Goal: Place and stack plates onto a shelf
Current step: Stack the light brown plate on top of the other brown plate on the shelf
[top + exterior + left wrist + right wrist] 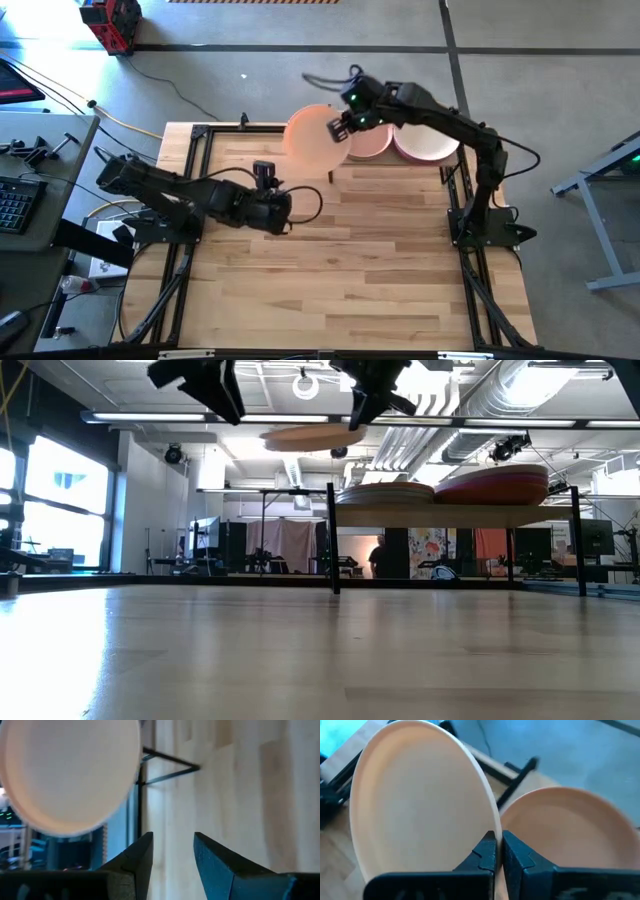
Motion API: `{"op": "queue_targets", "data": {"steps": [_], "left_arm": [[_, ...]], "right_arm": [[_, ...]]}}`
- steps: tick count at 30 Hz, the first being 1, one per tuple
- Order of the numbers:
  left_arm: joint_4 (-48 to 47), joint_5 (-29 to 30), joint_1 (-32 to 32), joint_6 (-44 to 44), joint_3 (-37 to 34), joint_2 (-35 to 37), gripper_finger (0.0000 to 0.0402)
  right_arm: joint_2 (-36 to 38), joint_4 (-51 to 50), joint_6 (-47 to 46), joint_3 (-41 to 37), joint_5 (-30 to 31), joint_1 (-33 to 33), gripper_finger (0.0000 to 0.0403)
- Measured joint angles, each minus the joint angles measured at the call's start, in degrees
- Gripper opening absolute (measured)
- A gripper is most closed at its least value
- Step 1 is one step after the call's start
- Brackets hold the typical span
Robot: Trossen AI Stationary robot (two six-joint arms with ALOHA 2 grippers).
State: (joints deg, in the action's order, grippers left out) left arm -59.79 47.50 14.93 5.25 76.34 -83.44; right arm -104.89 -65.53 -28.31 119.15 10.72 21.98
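My right gripper [495, 847] is shut on a peach plate [312, 140] and holds it in the air just left of the shelf [455, 515], above the board's height. On the shelf rest two stacks of plates: a pink-topped one and a white-topped one. The right wrist view shows the top plate [570, 830] of the nearer stack beside the held plate [420, 805]. My left gripper [172, 855] stands open with nothing between its fingers, over the table's middle left [283, 212], nearer than the held plate [70, 775]. My right gripper pinches the plate's rim [489, 827] between its two fingers, on the edge that faces the shelf. The fingers come slanting down from the table's right. The plate is lifted clear of table and shelf and lies close to level [313, 435].
The shelf's black uprights [331, 535] stand at its ends, the left one close under the held plate. The wooden tabletop [350, 270] lies bare nearer than the shelf. Beyond the table the room shows a person [380, 555] far off.
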Motion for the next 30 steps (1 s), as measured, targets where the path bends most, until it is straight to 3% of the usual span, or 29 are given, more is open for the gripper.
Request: {"op": "queue_targets", "data": {"steps": [12, 22, 30], "left_arm": [[0.00, 1.73, -10.97, 5.93, 0.02, 0.28, 0.0131], [0.04, 1.57, -21.42, 5.95, 0.02, 0.55, 0.0131], [0.04, -1.25, -26.93, 5.88, 0.02, 0.55, 0.0131]], "right_arm": [[1.59, -1.70, 6.09, 0.02, -6.65, 13.33, 0.0000], [1.58, -4.93, 10.97, 0.02, -18.89, 24.16, 0.0000], [0.97, -10.12, 14.46, 0.02, -22.09, 29.92, 0.0000]]}}
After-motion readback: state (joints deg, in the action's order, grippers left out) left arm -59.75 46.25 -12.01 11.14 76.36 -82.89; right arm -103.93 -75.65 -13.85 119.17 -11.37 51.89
